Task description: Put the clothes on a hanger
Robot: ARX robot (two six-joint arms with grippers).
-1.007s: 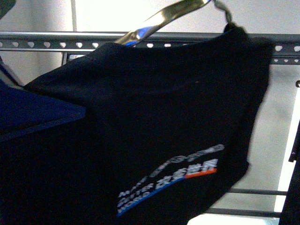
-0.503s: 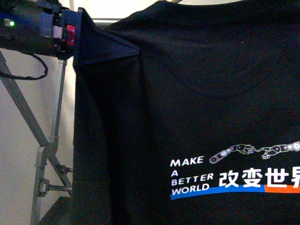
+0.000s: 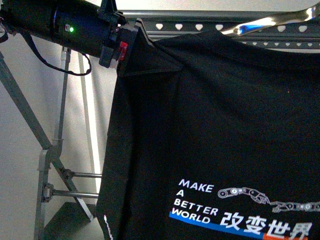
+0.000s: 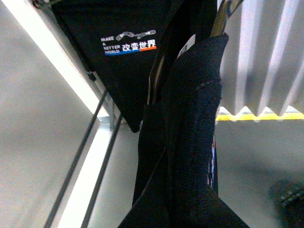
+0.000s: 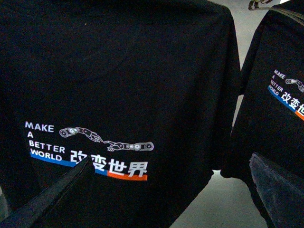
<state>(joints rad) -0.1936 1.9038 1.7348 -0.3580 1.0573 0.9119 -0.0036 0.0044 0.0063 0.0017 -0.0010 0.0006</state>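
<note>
The clothes [image 3: 215, 120], a black T-shirt with white "MAKE A BETTER WORLD" print, hang in front of the hanger's grey top rail [image 3: 200, 25] with heart-shaped holes. My left gripper [image 3: 131, 50] is shut on the shirt's shoulder, just under the rail. In the left wrist view its jaws are hidden under pinched black fabric [image 4: 190, 142]. A shiny wire hanger [image 3: 272, 22] shows above the shirt's collar. My right gripper [image 5: 171, 199] is open and empty, its fingers [image 5: 57, 194] close in front of the shirt's print [image 5: 90, 152]. It is out of the front view.
A second black shirt with the same print [image 5: 282, 95] hangs beside the first; one also shows in the left wrist view [image 4: 126, 45]. The rack's diagonal legs [image 3: 50, 160] and thin lower bars [image 3: 80, 192] stand at the left, with a pale wall behind.
My left gripper has moved right and a little down with the shirt's shoulder. The top rail now shows above the shirt. The print hangs lower and slightly tilted.
</note>
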